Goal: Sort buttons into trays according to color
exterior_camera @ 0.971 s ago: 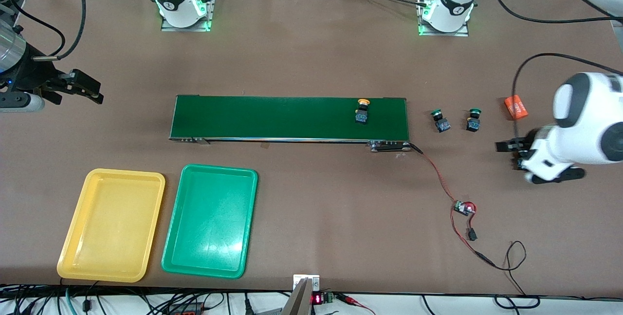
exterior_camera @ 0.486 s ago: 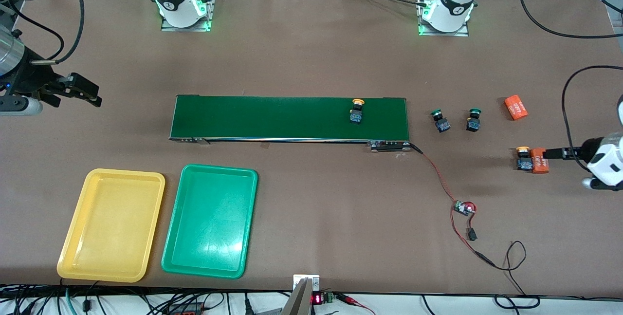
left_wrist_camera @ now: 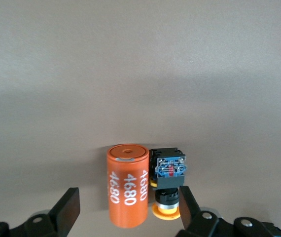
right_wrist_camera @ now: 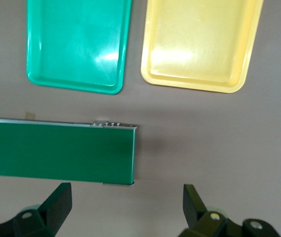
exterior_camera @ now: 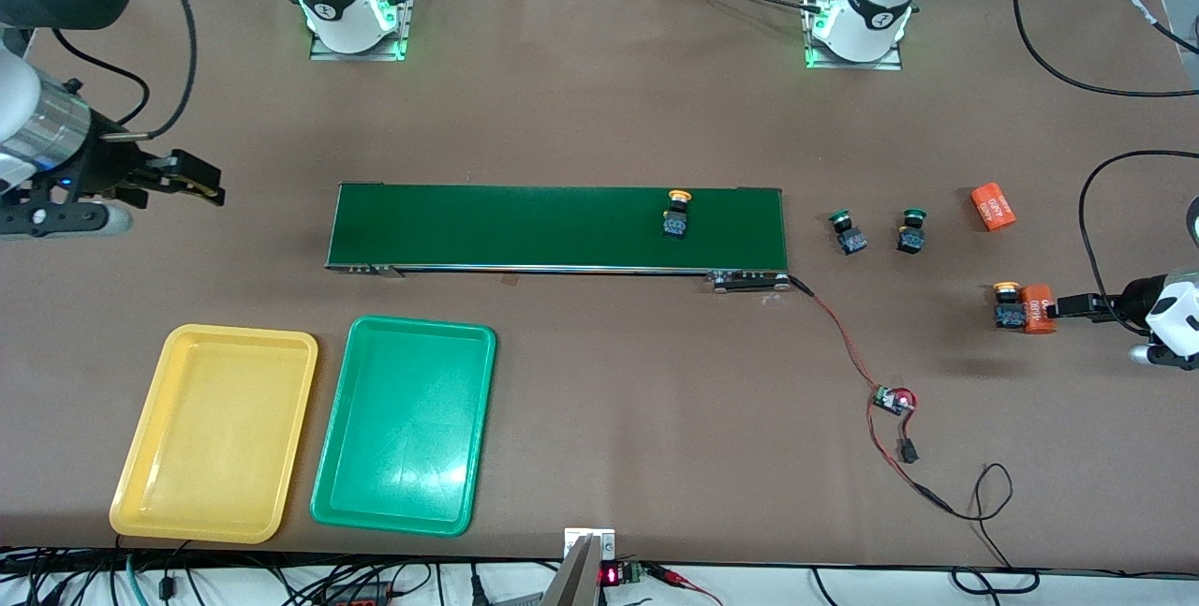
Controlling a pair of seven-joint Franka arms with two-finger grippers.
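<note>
At the left arm's end of the desk, the left pincer [left_wrist_camera: 128, 215] is seen low with its jaws apart, flanking an orange cylinder printed "4680" [exterior_camera: 1038, 308] and a yellow-capped push-button switch [exterior_camera: 1007, 303], which touch each other. Two green-capped switches [exterior_camera: 848, 231] [exterior_camera: 911, 229] and a second orange cylinder [exterior_camera: 992, 207] are found nearer the bases. Another yellow-capped switch [exterior_camera: 675, 214] is carried on the long dark-green conveyor belt [exterior_camera: 525, 228]. The right pincer [right_wrist_camera: 125, 207], jaws apart, is held beside the belt's other end. The shallow yellow plastic tray [exterior_camera: 140, 484] and green plastic tray [exterior_camera: 347, 494] lie side by side near the desk's front edge.
</note>
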